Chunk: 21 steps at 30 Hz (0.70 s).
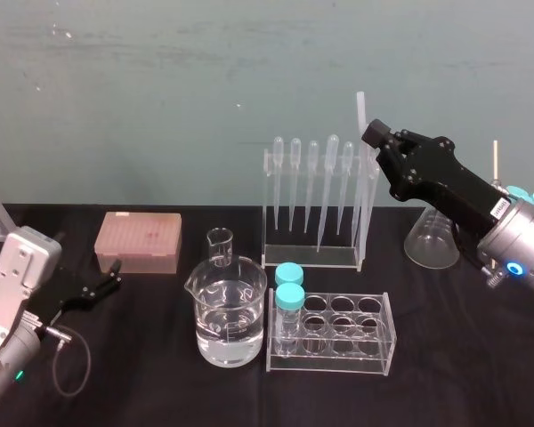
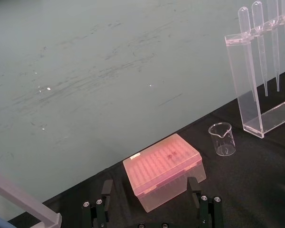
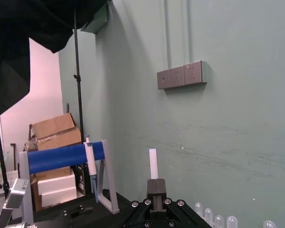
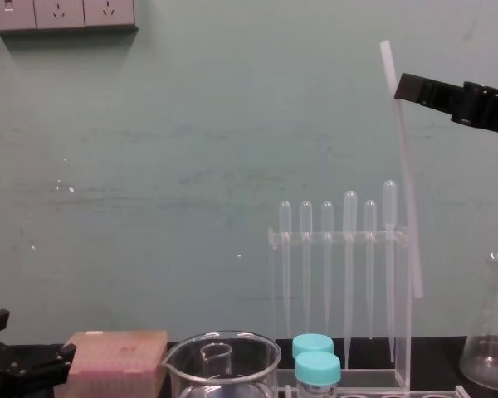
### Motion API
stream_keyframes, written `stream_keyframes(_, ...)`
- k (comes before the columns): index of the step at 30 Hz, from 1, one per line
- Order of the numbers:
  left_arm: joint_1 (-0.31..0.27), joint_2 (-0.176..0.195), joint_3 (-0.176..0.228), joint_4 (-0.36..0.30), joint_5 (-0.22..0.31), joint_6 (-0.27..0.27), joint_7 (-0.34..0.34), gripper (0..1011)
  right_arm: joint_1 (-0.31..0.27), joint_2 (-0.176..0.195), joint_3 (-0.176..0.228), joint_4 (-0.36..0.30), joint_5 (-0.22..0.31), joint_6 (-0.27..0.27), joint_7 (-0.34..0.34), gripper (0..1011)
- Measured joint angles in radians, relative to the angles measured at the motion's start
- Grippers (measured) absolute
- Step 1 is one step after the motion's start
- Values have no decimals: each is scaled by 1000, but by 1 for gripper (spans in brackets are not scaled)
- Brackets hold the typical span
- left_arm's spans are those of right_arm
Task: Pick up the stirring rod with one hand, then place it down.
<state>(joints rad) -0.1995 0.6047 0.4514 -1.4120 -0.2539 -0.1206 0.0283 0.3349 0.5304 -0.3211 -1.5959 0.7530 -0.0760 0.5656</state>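
Note:
The stirring rod [image 1: 360,111], thin, straight and translucent white, hangs nearly upright in the air at the right end of the pipette rack [image 1: 311,253]. My right gripper [image 1: 374,138] is shut on it near its upper end. In the chest view the stirring rod [image 4: 402,182] slants slightly, its lower end level with the rack's middle, and the right gripper [image 4: 398,87] comes in from the right. The right wrist view shows the rod's top [image 3: 153,164] sticking out above the shut right gripper [image 3: 156,186]. My left gripper [image 1: 107,283] rests low at the left, open and empty, with its fingers [image 2: 107,190] apart.
A large beaker of water [image 1: 230,311] stands in the middle with a small beaker [image 1: 220,246] behind it. A pink tip box [image 1: 138,240] is to the left. A clear tube rack [image 1: 338,336] holds two teal-capped tubes. A conical flask [image 1: 432,240] stands at the right.

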Motion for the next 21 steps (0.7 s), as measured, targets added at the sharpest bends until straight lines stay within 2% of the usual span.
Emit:
stream_keyframes(14, 0, 0, 0, 0, 0, 0, 0, 1000, 4, -6, -2, 18, 2, -9, 12, 0)
stream_keyframes(21, 0, 0, 0, 0, 0, 0, 0, 1000, -1, -9, -21, 73, -22, -66, 61, 0)
